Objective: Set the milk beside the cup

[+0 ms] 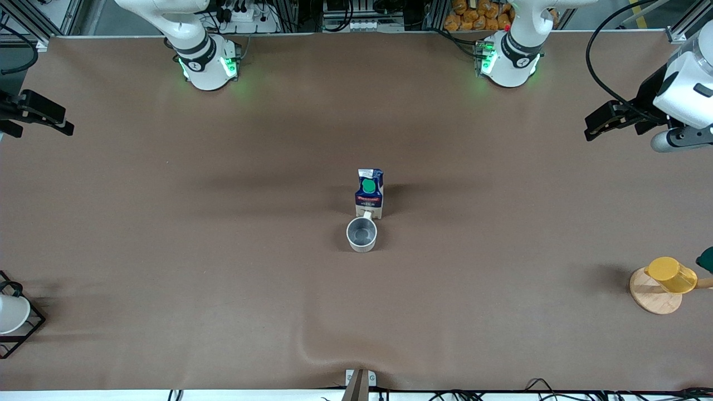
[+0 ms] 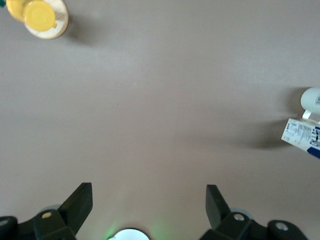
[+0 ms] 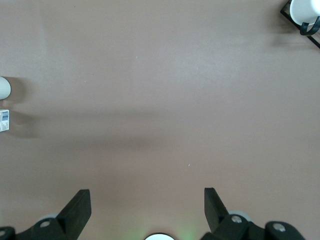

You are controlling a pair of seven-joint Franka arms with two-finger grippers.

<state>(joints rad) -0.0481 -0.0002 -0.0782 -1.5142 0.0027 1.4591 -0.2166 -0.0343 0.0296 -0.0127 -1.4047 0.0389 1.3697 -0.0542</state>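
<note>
The milk stands upright near the middle of the table, with its green cap facing up toward the front camera. The cup stands just beside the milk, nearer to the front camera, and its small handle reaches toward the carton's base; I cannot tell if they touch.

The left gripper hangs over the table edge at the left arm's end, well apart from the milk. In the left wrist view its fingers are spread wide with only bare table between them, and the milk shows only at the picture's border, outside the jaws.

The right gripper waits over the right arm's end of the table, also well apart from the milk. Its fingers are wide apart and hold nothing; the milk is only a sliver at the border.

A yellow cup hangs on a wooden mug stand with a round base toward the left arm's end.
</note>
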